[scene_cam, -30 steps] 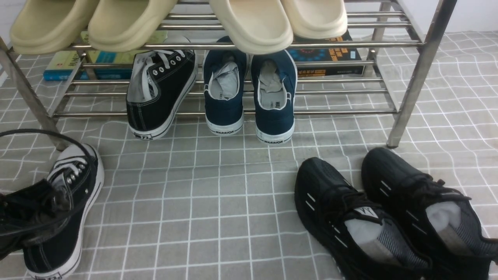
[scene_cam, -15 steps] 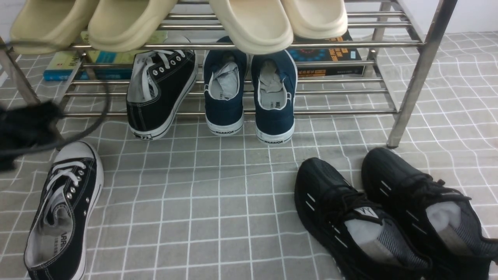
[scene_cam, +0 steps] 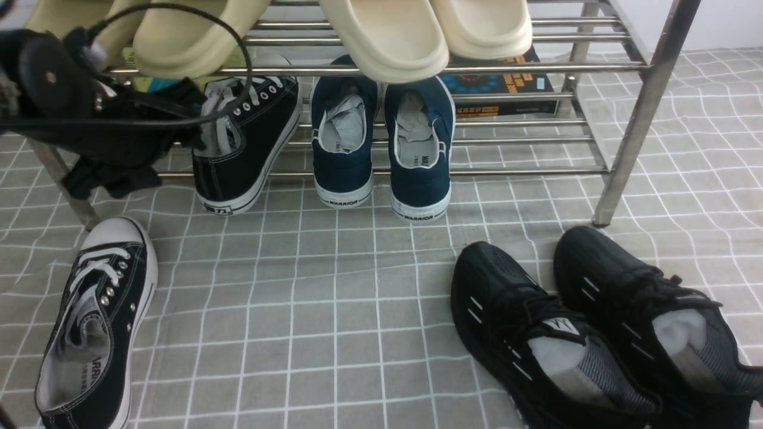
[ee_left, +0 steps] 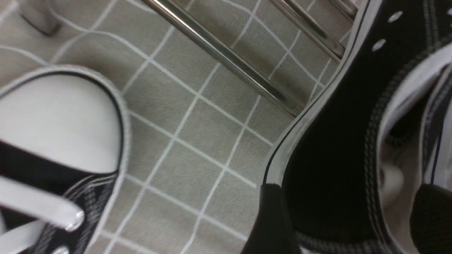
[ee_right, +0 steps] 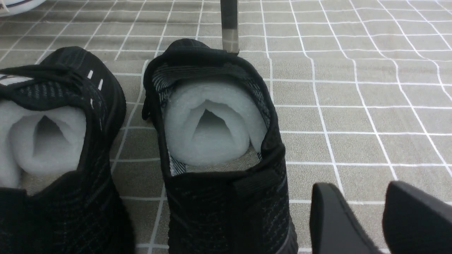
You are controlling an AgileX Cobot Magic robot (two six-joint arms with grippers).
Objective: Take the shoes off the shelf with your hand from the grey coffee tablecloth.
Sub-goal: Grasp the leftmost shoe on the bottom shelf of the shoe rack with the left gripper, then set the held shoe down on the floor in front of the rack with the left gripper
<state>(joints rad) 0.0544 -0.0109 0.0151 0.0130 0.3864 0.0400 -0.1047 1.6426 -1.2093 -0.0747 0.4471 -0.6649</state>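
Observation:
One black canvas sneaker (scene_cam: 95,322) with white laces lies on the grey grid tablecloth (scene_cam: 334,310) at the front left. Its white toe cap shows in the left wrist view (ee_left: 60,120). The other sneaker (scene_cam: 247,143) stands heel-out on the lower tier of the steel shelf (scene_cam: 632,131). My left gripper (scene_cam: 194,128), black with a looping cable, is at that sneaker's left side. In the left wrist view my left gripper (ee_left: 349,218) is open, one finger outside the sneaker (ee_left: 328,141) and one inside its opening. My right gripper (ee_right: 367,215) is open and empty above the cloth.
A navy slip-on pair (scene_cam: 384,143) stands on the lower tier beside the sneaker. Beige slippers (scene_cam: 381,36) lie on the upper tier. Books (scene_cam: 506,83) lie behind the shelf. Black knit running shoes (scene_cam: 596,333) sit at the front right, next to my right gripper (ee_right: 208,141).
My left gripper has let go of the sneaker on the cloth, risen, and moved back and right to the sneaker on the shelf. The right side has not changed.

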